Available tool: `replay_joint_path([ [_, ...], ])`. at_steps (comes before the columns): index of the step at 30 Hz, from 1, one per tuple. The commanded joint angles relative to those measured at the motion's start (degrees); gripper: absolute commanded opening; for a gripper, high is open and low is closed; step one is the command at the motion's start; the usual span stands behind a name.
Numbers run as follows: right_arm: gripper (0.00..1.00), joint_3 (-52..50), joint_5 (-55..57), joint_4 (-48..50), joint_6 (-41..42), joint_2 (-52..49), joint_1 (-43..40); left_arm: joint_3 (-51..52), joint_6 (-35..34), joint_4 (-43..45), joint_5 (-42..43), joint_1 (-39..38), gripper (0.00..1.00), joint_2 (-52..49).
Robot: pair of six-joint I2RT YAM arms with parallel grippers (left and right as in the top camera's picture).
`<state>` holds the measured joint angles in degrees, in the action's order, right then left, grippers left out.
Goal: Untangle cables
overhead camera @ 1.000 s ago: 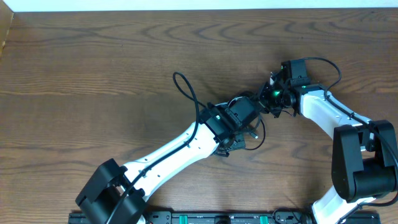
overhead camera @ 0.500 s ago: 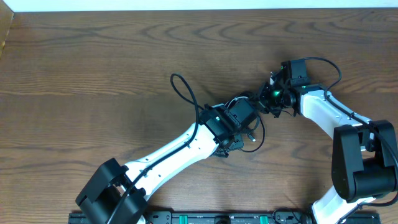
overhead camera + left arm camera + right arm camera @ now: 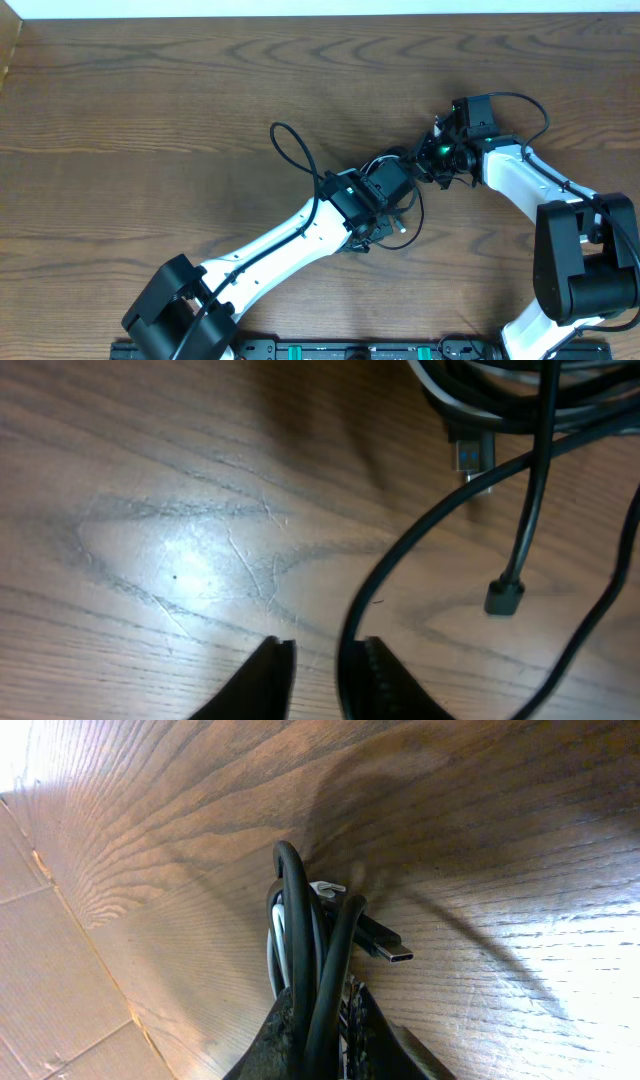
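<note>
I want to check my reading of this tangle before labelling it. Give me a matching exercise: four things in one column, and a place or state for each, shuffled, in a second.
Things
1. left gripper
2. right gripper
3. blue-tongued USB plug
4. black cable loop

Place or state
a. shut on a bundle of cables
b. lying on the table beside the left arm
c. sticking out from bunched cords, left wrist view
d. one black cable passing between its jaws

Pairs: 1-d, 2-a, 3-c, 4-b.
</note>
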<state>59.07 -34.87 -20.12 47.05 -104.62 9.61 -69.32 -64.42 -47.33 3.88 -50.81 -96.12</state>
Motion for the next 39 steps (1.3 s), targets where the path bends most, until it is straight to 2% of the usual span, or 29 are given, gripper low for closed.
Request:
replay_joint_path([
  [1, 0.01, -0.31, 0.9, -0.04, -0.85, -0.2, 0.0, 0.66, 1.77, -0.79, 0.42, -0.17, 0.19, -0.13],
  [2, 0.01, -0.31, 0.9, -0.04, -0.87, -0.2, 0.0, 0.66, 2.4, -1.05, 0.42, -0.17, 0.15, -0.13],
  [9, 0.01, -0.31, 0.9, -0.02, -0.85, -0.2, 0.0, 0.66, 3.41, -6.38, 0.13, -0.17, 0.14, -0.13],
  [16, 0.01, -0.31, 0.9, -0.02, -0.87, -0.2, -0.02, 0.66, 11.54, -10.45, -1.01, -0.04, 0.14, -0.13],
  [23, 0.01, -0.31, 0.92, -0.02, -0.85, -0.2, -0.02, 0.63, 11.69, -16.13, -8.96, 0.09, 0.15, -0.13],
  [26, 0.01, -0.31, 0.92, 0.0, -0.85, -0.2, -0.02, 0.66, 11.63, -17.59, -9.16, 0.68, 0.15, -0.13],
  [29, 0.01, -0.31, 0.92, 0.0, -0.85, -0.2, 0.0, 0.63, 11.67, -16.98, -7.17, 1.09, 0.34, -0.13],
  [33, 0.01, -0.31, 0.92, 0.0, -0.85, -0.2, 0.0, 0.63, 11.74, -13.92, -6.23, 1.14, 0.51, -0.13],
  [35, 0.01, -0.31, 0.92, 0.0, -0.85, -0.2, 0.0, 0.63, 12.15, -12.17, -6.23, 1.14, 0.53, -0.13],
  [37, 0.01, -0.31, 0.94, 0.0, -0.85, -0.2, -0.02, 0.63, 12.22, -10.27, -6.23, 1.14, 0.65, -0.11],
  [39, 0.01, -0.31, 0.94, 0.0, -0.85, -0.2, -0.02, 0.63, 12.44, -8.98, -6.23, 1.14, 0.71, -0.11],
])
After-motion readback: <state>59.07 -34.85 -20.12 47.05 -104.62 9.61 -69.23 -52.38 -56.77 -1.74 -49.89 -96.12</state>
